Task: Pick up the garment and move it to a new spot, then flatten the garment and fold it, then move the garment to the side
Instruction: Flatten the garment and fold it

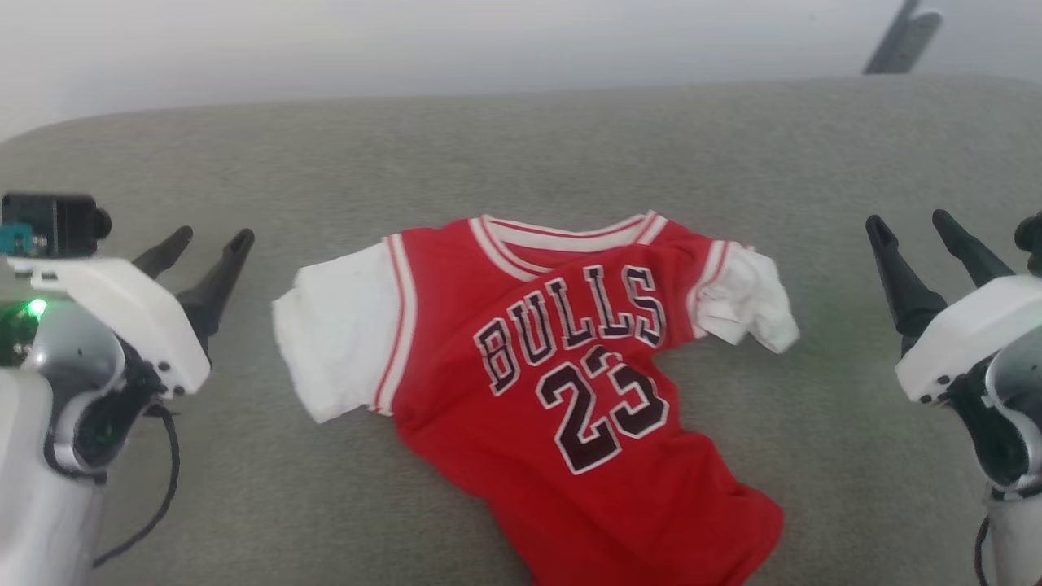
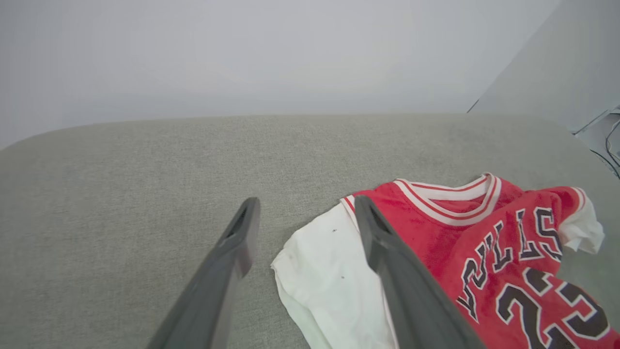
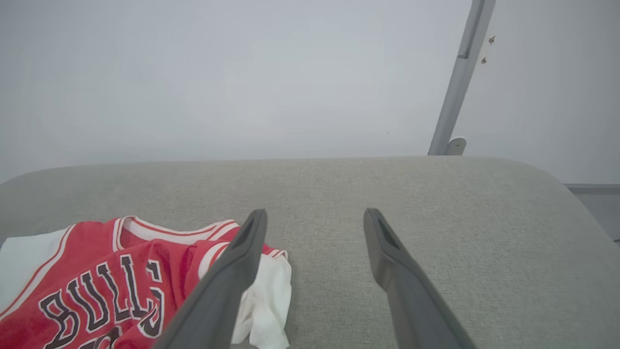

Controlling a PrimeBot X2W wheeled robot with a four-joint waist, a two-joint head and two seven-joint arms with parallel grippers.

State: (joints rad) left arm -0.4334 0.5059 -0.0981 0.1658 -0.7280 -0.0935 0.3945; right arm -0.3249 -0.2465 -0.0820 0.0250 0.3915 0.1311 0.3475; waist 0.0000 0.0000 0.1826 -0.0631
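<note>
The garment (image 1: 570, 382) is a red jersey with white sleeves, striped collar and dark "BULLS 23" lettering. It lies face up and rumpled on the grey padded surface (image 1: 521, 155), its body skewed toward the lower right and its right sleeve bunched. My left gripper (image 1: 207, 240) hovers open to the left of the white sleeve (image 2: 324, 271), empty. My right gripper (image 1: 912, 224) stands open to the right of the bunched sleeve (image 3: 266, 300), also empty. Neither one touches the cloth.
The grey padded surface (image 3: 436, 203) has a rounded far edge against a pale wall. A grey metal post (image 3: 460, 77) rises behind it at the right. Cables (image 2: 605, 140) lie past the surface's right end.
</note>
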